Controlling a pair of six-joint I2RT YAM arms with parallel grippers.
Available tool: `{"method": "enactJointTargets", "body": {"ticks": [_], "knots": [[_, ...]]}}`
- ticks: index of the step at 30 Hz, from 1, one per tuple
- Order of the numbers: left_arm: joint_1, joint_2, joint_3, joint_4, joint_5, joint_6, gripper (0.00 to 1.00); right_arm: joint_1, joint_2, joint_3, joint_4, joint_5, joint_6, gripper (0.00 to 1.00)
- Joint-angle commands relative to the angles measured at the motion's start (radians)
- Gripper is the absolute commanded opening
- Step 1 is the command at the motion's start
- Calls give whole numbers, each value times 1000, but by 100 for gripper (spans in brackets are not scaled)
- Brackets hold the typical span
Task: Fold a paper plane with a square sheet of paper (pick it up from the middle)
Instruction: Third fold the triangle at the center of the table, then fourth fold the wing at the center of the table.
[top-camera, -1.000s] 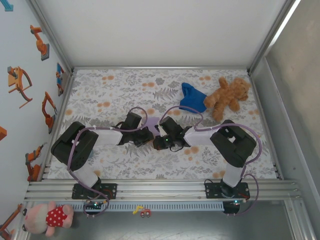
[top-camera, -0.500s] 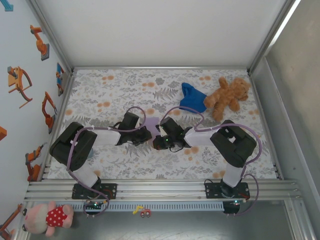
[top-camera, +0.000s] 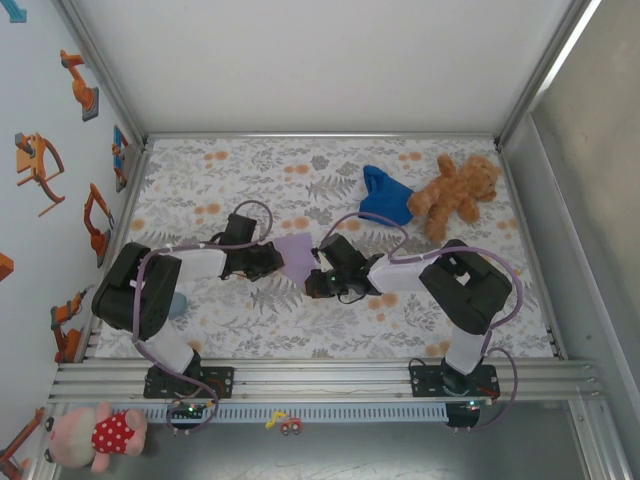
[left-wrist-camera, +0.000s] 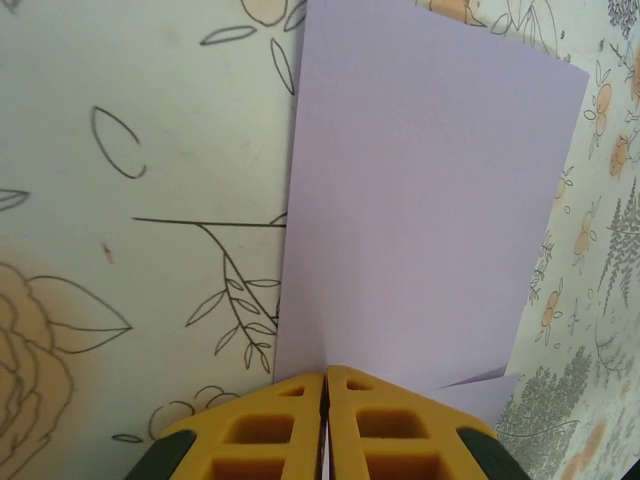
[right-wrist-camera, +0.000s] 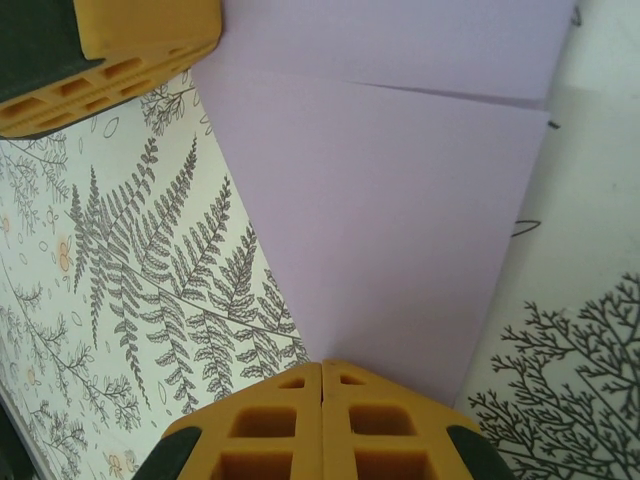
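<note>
While the paper (top-camera: 296, 255) shows two stacked layers, I'd judge only the first half-fold done; nose and wing folds remain. It's at tabletop (top-camera: 220, 190) level, well left of the teddy bear (top-camera: 455, 195), with left hand (left-wrist-camera: 326, 385) slightly open and right hand (right-wrist-camera: 321, 375) pinched tight, at opposite edges.

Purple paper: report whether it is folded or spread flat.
Folded: the purple paper lies doubled, one layer's edge offset over the other in both wrist views.

Bright even light, soft faint shadows — wrist close-ups sharp, top view slightly soft
</note>
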Motion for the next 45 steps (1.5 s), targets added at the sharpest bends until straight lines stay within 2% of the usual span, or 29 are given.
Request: {"method": "enactJointTargets", "body": {"ticks": [1,11,17,23,28,34,45], "knots": [[46,-5,2,-102,-158,57,10,4,-1,-18,-166,31,-6,0],[53,-158,52,-195,-155,51,17,4,-115,46,-110,6,-48,2],[52,-253,-6,-186,-149,-24,27,4,-65,107,-112,15,-51,3],[51,-308,-81,-122,-55,-130,40,2,23,186,-147,76,-50,4],[42,-301,-131,-48,14,-204,46,-3,78,222,-166,114,-36,7],[24,-248,-118,-29,46,-230,48,-6,97,211,-175,144,-21,20],[5,-161,-84,-8,26,-264,46,-24,109,173,-147,101,7,18]]}}
